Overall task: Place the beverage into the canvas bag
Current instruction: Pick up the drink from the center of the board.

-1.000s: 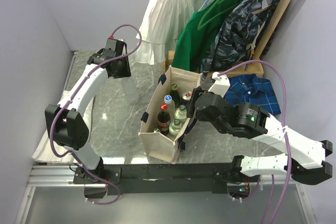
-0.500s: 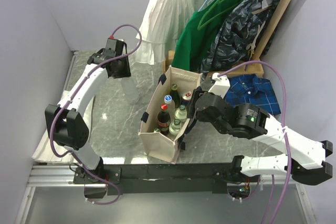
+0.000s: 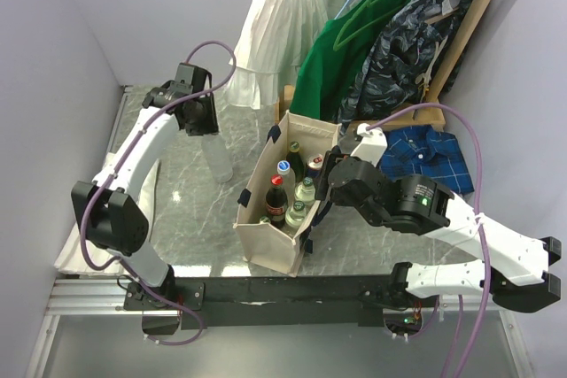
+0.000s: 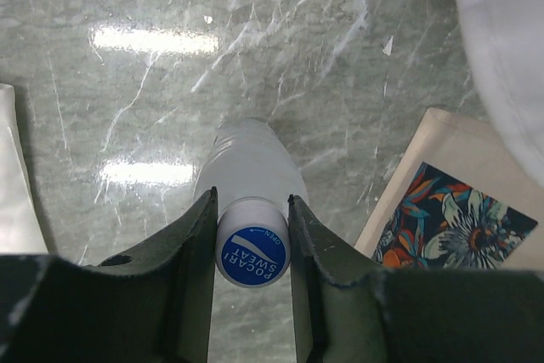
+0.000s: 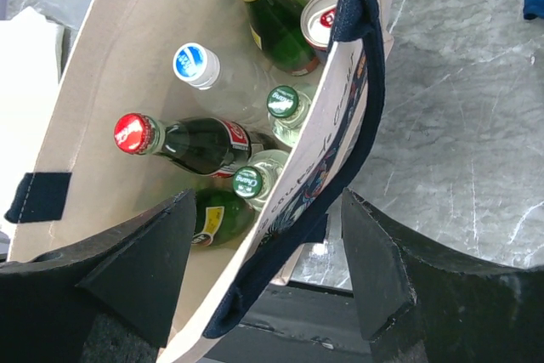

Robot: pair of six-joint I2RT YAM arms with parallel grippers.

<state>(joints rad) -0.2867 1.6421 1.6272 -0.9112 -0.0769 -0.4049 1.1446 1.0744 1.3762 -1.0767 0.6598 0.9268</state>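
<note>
The left arm has swung a little since the earlier frame, and the bottle it carries now hangs nearer the near side than before; the right arm and the bag have not shifted. The left pincer (image 4: 251, 201) is closed on the neck of the beverage (image 3: 218, 159), a cloudy white bottle with a blue cap, its fingers (image 4: 197, 235) pressed against either side of the cap. The bottle stands upright over the grey marble counter (image 3: 190, 210), left of the canvas bag (image 3: 266, 241) and apart from it; whether its base touches the counter cannot be told. The bag stands upright in the middle of the counter and already holds several drinks, among them a red-capped dark bottle (image 5: 191, 144), a blue-capped one (image 5: 195, 64) and a can (image 5: 321, 16). The right pincer (image 5: 265, 201) is spread wide over the bag's right wall, with the navy handle (image 5: 361, 108) between its jaws, gripping nothing. Clothes hang at the far side.
</note>
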